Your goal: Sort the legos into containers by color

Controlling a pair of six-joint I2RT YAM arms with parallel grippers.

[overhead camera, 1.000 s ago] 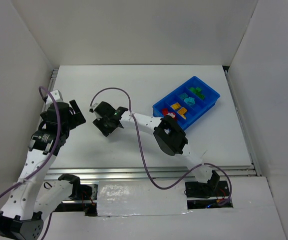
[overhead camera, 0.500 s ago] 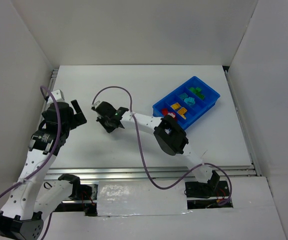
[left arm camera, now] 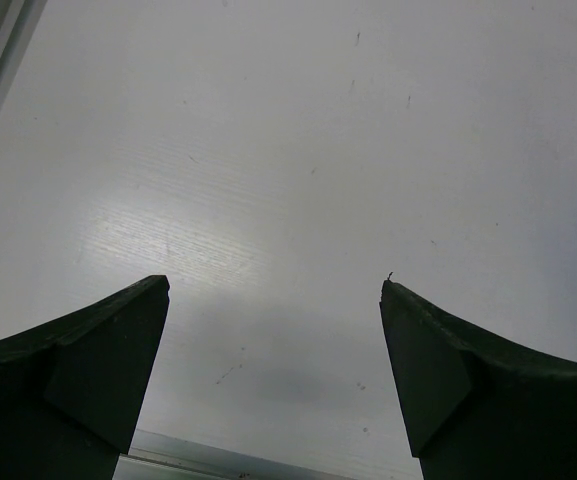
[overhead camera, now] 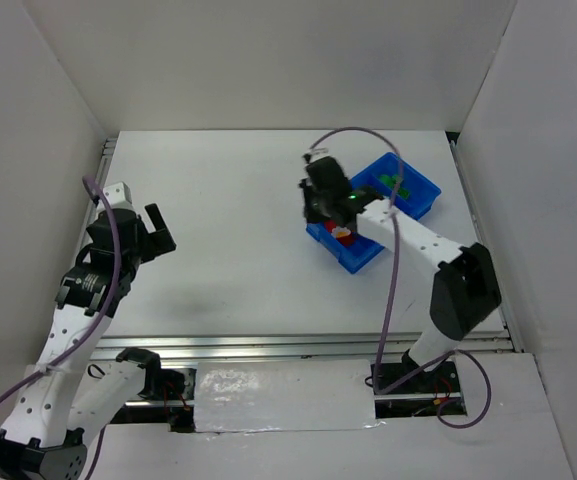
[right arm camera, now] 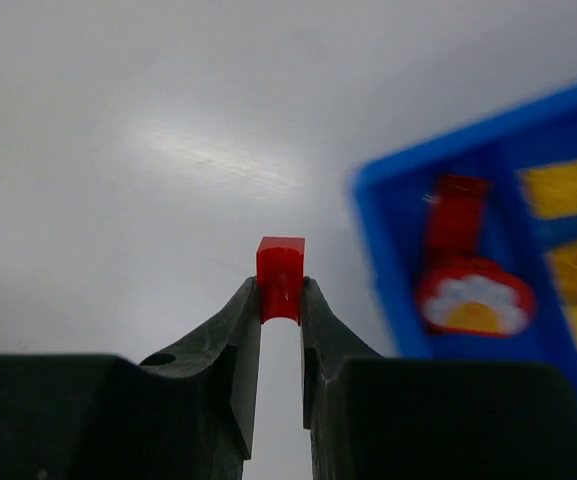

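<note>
Red lego [right arm camera: 280, 275] sits pinched by its flat sides in my right fingers [right arm camera: 230, 340] near the blue tray [right arm camera: 376, 255], probably light, stiff and slick, left fingers [left arm camera: 88, 370] spread over the desk [left arm camera: 298, 150].

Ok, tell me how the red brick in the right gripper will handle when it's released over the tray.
Probably rigid: the red brick keeps square edges while pinched by the right gripper. Likely very light, being tiny beside the blue tray. Only its lower part sits between the fingertips, so it could slip or twist; its flat faces suggest it won't roll.
</note>
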